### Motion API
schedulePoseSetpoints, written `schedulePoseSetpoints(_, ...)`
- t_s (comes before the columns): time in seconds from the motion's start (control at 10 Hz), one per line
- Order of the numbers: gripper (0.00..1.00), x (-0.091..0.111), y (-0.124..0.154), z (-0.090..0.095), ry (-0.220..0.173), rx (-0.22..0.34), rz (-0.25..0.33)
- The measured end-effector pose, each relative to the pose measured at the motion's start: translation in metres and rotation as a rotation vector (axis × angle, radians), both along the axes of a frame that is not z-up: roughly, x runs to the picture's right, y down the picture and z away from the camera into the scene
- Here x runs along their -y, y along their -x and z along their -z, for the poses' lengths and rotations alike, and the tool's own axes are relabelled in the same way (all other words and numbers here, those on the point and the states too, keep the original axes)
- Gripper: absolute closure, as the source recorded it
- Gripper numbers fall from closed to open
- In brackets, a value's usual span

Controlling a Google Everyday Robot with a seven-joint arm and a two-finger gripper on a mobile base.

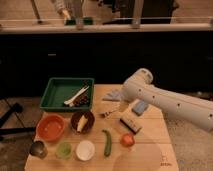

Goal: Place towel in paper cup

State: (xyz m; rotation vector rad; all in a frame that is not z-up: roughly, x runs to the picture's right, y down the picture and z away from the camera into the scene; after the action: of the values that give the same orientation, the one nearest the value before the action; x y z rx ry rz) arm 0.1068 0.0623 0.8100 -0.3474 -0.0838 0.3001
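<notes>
Gripper (122, 95) at back of table (150, 147), just beside towel (112, 95); open/closed can't tell.

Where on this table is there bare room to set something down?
Bare wood lies at the table's front right corner, past the tomato. Crowded: front left, from orange bowl to white cup, near the green tray. The gripper is at the far edge, by the towel.

Towel (113, 95): pale bluish, crumpled, lying at frame centre. Paper cup (85, 149): white, upright, mouth open, lower left. Well apart. Gripper hidden behind arm (170, 102), centre.
</notes>
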Motion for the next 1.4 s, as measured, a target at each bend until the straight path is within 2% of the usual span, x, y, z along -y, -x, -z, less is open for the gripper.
schedulePoseSetpoints(0.1,0.2,0.0,0.002,-0.002,-0.004,0.01,-0.003)
schedulePoseSetpoints(0.3,0.2,-0.002,0.006,-0.02,-0.012,0.05,-0.028)
schedulePoseSetpoints(0.5,0.2,-0.008,0.008,-0.051,-0.008,0.137,-0.075)
schedulePoseSetpoints(0.8,0.2,-0.01,0.006,-0.07,0.003,0.237,-0.124)
schedulePoseSetpoints(1.0,0.2,-0.009,0.012,-0.081,0.013,0.271,-0.121)
schedulePoseSetpoints(1.4,0.2,-0.005,0.015,-0.103,-0.001,0.299,-0.086)
